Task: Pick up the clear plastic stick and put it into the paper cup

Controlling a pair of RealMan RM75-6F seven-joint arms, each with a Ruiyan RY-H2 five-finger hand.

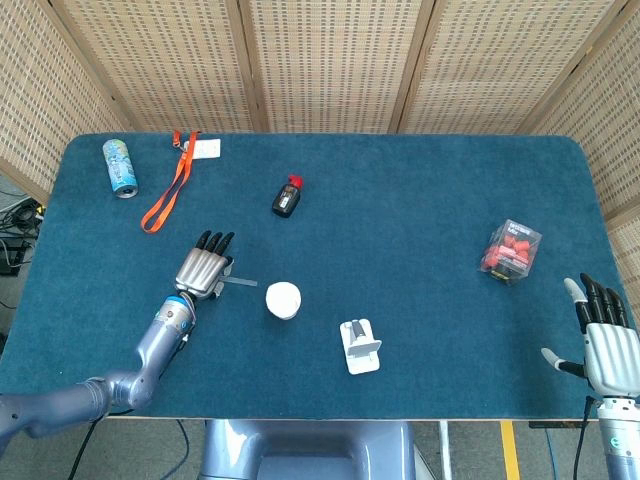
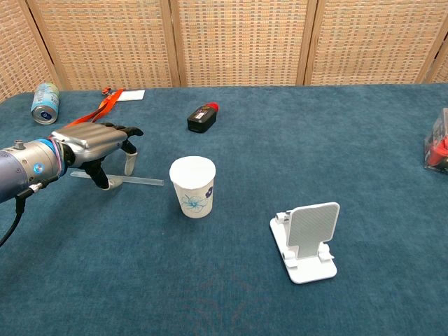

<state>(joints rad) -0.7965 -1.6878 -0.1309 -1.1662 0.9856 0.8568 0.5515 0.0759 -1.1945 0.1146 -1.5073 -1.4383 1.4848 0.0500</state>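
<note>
The clear plastic stick (image 2: pixel 145 182) lies flat on the blue table, left of the white paper cup (image 2: pixel 192 185), which stands upright with a blue flower print. My left hand (image 2: pixel 95 139) hovers palm-down over the stick's left half, fingers spread and reaching down on both sides of it; the stick still rests on the cloth. The head view shows that hand (image 1: pixel 203 268) just left of the stick (image 1: pixel 243 283) and the cup (image 1: pixel 283 300). My right hand (image 1: pixel 605 345) waits at the near right table edge, fingers spread and holding nothing.
A white phone stand (image 2: pixel 308 241) sits right of the cup. A black bottle with a red cap (image 2: pixel 202 117) lies further back. A can (image 2: pixel 44 102) and an orange lanyard (image 2: pixel 98 107) are at the far left. A clear box of red pieces (image 1: pixel 510 251) is at the right.
</note>
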